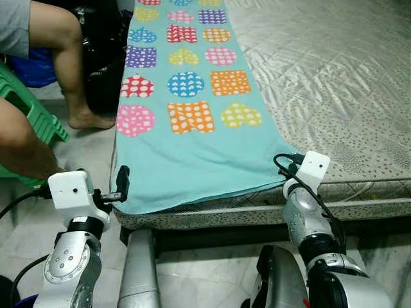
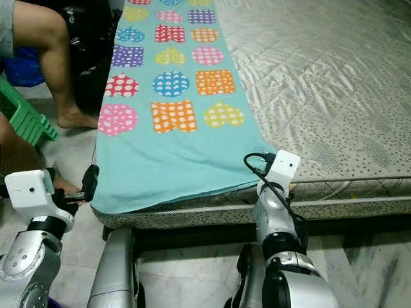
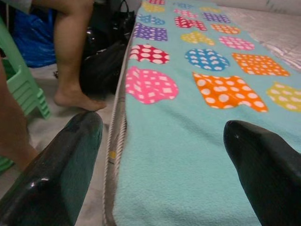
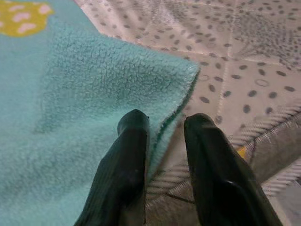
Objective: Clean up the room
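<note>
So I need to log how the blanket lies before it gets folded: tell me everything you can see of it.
The blanket is turquoise fleece, fuzzy up close, printed with rows of polka-dotted hearts, circles and squares in pink, orange, yellow, blue, red and purple. It lies flat along the left side of the mattress, its near edge reaching the mattress end. The left gripper is open, straddling the near left corner. The right gripper has its fingers open at the near right corner's edge, one over the blanket, one over the bare mattress.

Soft, even indoor light filled the head views, with pale sheen on the quilted mattress [image 1: 334,70] at upper right. Deep shadow lay under the bed at bottom. Both wrist views blurred their near black fingers [image 3: 51,174].
</note>
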Available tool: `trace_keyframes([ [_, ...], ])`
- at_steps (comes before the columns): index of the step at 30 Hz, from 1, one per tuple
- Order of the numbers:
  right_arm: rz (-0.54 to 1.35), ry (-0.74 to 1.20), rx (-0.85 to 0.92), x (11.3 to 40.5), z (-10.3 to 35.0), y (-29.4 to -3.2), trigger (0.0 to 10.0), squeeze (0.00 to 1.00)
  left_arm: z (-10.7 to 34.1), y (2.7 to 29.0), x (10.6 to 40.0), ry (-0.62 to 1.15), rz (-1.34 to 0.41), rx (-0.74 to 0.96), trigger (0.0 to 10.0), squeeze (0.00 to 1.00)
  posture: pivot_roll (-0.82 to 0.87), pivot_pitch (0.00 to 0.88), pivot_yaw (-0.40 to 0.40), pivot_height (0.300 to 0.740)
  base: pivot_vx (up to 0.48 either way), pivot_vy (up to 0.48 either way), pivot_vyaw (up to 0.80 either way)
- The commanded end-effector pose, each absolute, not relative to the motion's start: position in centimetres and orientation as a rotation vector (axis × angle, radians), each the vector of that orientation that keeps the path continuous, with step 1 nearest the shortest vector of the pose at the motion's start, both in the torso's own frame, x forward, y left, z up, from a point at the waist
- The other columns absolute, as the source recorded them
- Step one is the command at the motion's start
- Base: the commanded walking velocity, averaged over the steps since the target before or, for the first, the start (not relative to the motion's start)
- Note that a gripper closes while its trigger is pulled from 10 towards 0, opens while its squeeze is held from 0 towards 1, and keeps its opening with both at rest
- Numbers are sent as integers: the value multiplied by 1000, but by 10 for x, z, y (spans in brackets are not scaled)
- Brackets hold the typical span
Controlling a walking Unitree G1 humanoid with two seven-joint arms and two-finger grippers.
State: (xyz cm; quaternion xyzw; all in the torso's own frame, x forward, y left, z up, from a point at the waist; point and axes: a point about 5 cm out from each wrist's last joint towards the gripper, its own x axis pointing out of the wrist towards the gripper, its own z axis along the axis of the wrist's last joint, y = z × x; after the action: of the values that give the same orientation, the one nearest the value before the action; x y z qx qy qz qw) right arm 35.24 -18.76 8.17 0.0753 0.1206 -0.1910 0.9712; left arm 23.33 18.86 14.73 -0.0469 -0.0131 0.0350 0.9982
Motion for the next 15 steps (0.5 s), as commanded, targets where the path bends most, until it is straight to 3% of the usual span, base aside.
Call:
trace_keyframes([
  [1,-389,262,131,348,78,-187,10000,1000,144,187,233,-17,61,-94,10000,0,181,105,-19,525,0,0,0],
  [8,-380,251,104,342,80,-189,10000,1000,145,186,235,-25,52,-93,10000,0,171,103,-20,525,0,0,0],
  [9,-357,229,114,343,84,-186,10000,612,145,186,236,-25,52,-93,10000,0,167,102,-19,525,0,0,0],
  [10,-357,229,114,343,84,-186,10000,612,145,186,236,-25,52,-93,10000,0,167,102,-19,525,0,0,0],
  [11,-323,201,128,344,88,-183,10000,349,145,186,236,-26,50,-94,10000,0,165,102,-19,525,0,0,0],
  [12,-275,173,151,346,92,-177,10000,192,145,185,237,-27,47,-95,10000,0,162,102,-17,525,0,0,0],
  [14,-213,150,181,349,96,-168,10000,161,146,184,238,-28,43,-97,10000,0,162,102,-16,525,0,0,0],
  [15,-160,138,207,351,99,-160,10000,0,146,183,239,-30,40,-99,10000,0,162,102,-16,525,0,0,0],
])
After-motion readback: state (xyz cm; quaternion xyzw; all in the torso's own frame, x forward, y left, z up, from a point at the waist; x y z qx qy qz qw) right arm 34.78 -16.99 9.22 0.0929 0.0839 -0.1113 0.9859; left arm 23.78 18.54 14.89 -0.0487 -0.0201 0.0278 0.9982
